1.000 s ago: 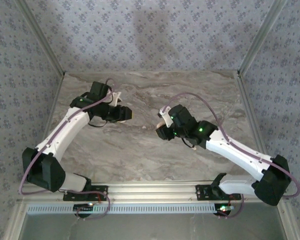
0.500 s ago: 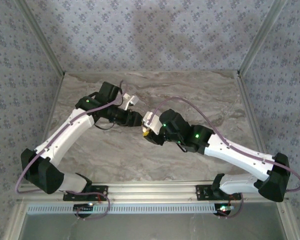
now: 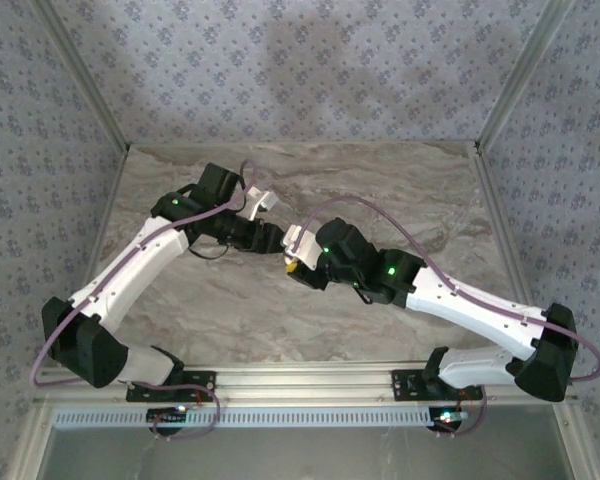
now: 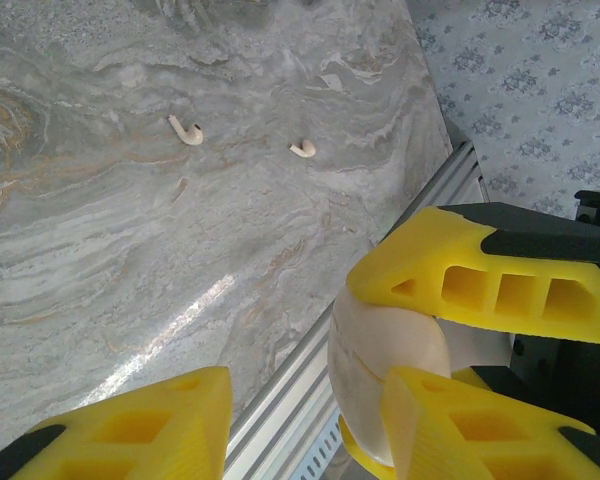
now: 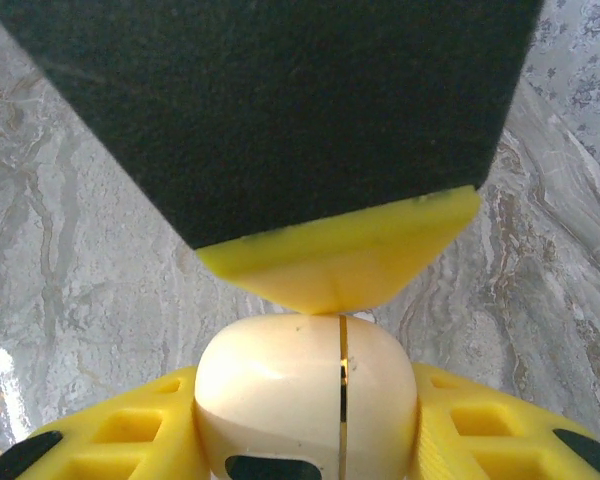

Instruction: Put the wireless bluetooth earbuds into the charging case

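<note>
The charging case (image 5: 280, 385), a cream rounded shell with a thin gold seam, sits between the yellow fingers of my right gripper (image 5: 305, 405), which is shut on it above the middle of the table. In the top view my right gripper (image 3: 295, 264) and left gripper (image 3: 273, 240) meet tip to tip. One left fingertip (image 5: 330, 265) rests on the case's top by the seam. From the left wrist, the case (image 4: 375, 345) lies against one finger of my open left gripper (image 4: 305, 400). Two whitish earbuds (image 4: 187, 131) (image 4: 303, 150) lie apart on the marble.
The grey marble tabletop (image 3: 400, 185) is walled by patterned panels on three sides. An aluminium rail (image 3: 310, 380) runs along the near edge between the arm bases. The same rail (image 4: 425, 200) runs diagonally behind the case and fingers in the left wrist view.
Over the last second both arms swung inward until the grippers met at the table's middle. In the last half second they hardly moved.
</note>
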